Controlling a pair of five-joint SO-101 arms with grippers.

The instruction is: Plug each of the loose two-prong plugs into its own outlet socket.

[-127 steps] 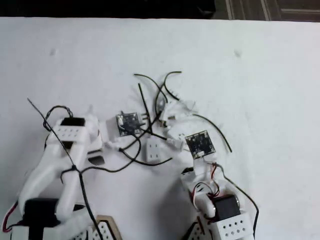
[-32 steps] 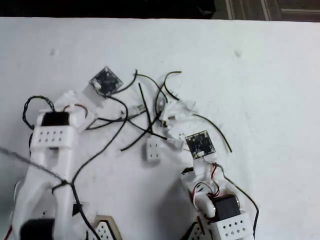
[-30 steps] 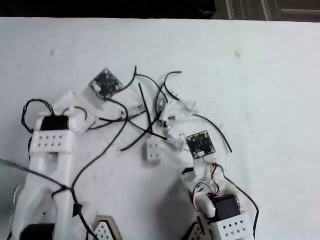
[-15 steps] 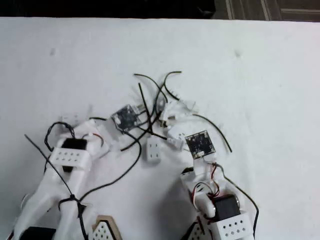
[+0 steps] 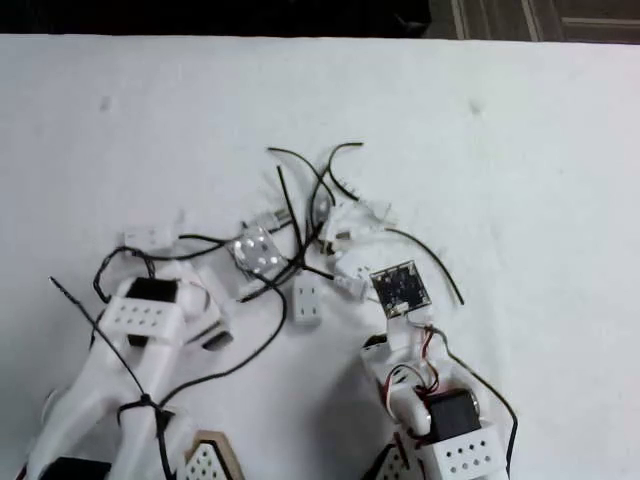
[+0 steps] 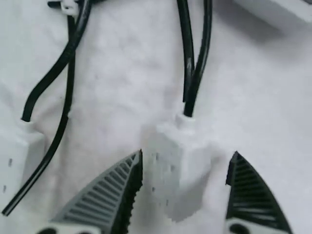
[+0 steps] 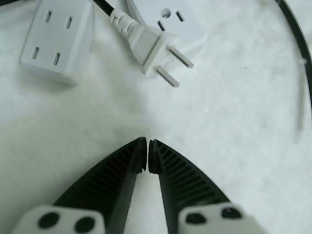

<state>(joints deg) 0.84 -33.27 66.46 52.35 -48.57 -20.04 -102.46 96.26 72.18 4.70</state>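
1. High view: cord tangle (image 5: 290, 235) at centre of desk (image 5: 520, 150); outlet block (image 5: 307, 300) at its 6 o'clock.
2. Left wrist view: left end effector (image 6: 187, 157) wide open, white outlet block between the jaws, not clamped.
3. Right wrist view: right end effector (image 7: 147, 144) closed, empty; two-prong plug (image 7: 146, 44) beside outlet block, unplugged.

Tabletop (image 7: 234, 122): white covering, matt, with a fine fuzzy nap like cloth.

Two-prong plug (image 7: 141, 41): white moulded plastic, smooth, with a slight sheen. Its prongs (image 7: 179, 56) are bare metal, dull grey.

Outlet block (image 7: 58, 39): white plastic, smooth, matt.

Cords (image 6: 195, 63): black sheath, smooth, faintly glossy.

Left hand (image 6: 187, 157): one finger grey plastic, the other black plastic. Both are matt with ribbed, layered faces.

Outlet block (image 6: 178, 170), at the left hand: white plastic, finish too blurred to judge.

Right hand (image 7: 146, 145): black plastic, matt, with ribbed inner faces and white plastic mounts behind.

Arm shells (image 5: 140, 312): white plastic, matt.
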